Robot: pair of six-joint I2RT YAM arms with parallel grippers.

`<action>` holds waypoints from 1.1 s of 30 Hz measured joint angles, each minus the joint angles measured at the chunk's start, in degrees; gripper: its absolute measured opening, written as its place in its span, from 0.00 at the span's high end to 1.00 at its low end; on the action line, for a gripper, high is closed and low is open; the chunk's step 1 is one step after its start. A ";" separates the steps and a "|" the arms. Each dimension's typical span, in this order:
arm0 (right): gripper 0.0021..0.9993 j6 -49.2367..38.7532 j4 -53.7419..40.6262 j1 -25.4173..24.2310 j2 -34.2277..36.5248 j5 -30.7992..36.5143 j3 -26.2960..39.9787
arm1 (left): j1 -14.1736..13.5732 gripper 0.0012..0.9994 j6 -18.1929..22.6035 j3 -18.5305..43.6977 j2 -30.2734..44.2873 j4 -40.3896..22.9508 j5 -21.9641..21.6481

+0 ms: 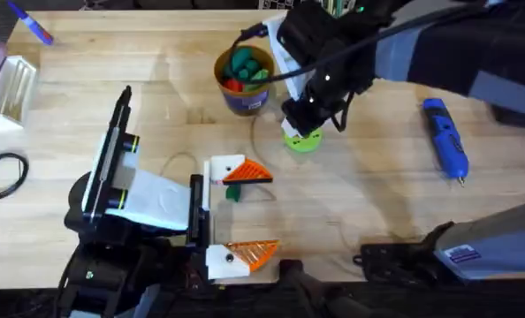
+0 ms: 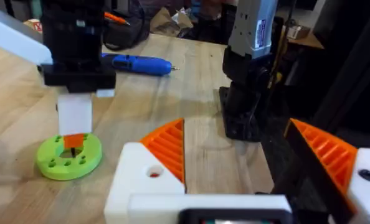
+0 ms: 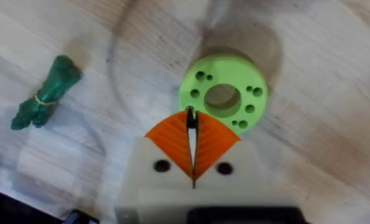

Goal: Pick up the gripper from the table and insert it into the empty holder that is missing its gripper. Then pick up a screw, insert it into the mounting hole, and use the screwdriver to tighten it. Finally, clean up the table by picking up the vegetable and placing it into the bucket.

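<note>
1. Orange pads of the right gripper [image 3: 192, 148] are pressed together just above the bright green disc [image 3: 223, 94], with something small and dark, too small to identify, pinched at their very tips over the disc's rim.
2. Overhead, the right gripper [image 1: 305, 122] hangs over that disc [image 1: 302, 140], which lies just in front of the bucket [image 1: 244, 78].
3. The bucket has a blue wall and a tan rim and contains green and red toy vegetables.
4. The vegetable [image 3: 45, 93], a dark green tied bundle, lies on the bare wooden table [image 1: 369, 212], near the disc but apart from it.
5. Overhead, the vegetable [image 1: 232, 192] sits just beside the far orange-tipped finger of the left gripper [image 1: 241, 212].
6. The left gripper's fingers are spread wide with nothing between them.
7. The screwdriver [image 1: 445, 139] lies flat on the table's right side, well apart from the disc.
</note>
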 joint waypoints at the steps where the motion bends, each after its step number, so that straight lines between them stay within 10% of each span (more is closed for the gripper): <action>1: 1.00 0.00 -0.77 0.00 -0.05 0.09 0.95 | 0.00 0.01 -0.01 0.00 -0.02 0.02 0.00; 12: 1.00 -3.11 -18.95 1.85 -1.01 0.54 17.16 | 0.00 0.01 -0.01 0.00 0.00 0.02 0.00; 20: 1.00 -5.91 -26.73 11.89 -1.40 0.55 32.21 | 0.00 0.01 0.00 0.00 0.00 0.02 0.00; 33: 1.00 -8.76 -26.74 25.83 -2.03 0.51 33.98 | 0.00 0.01 -0.01 0.00 0.00 0.02 0.00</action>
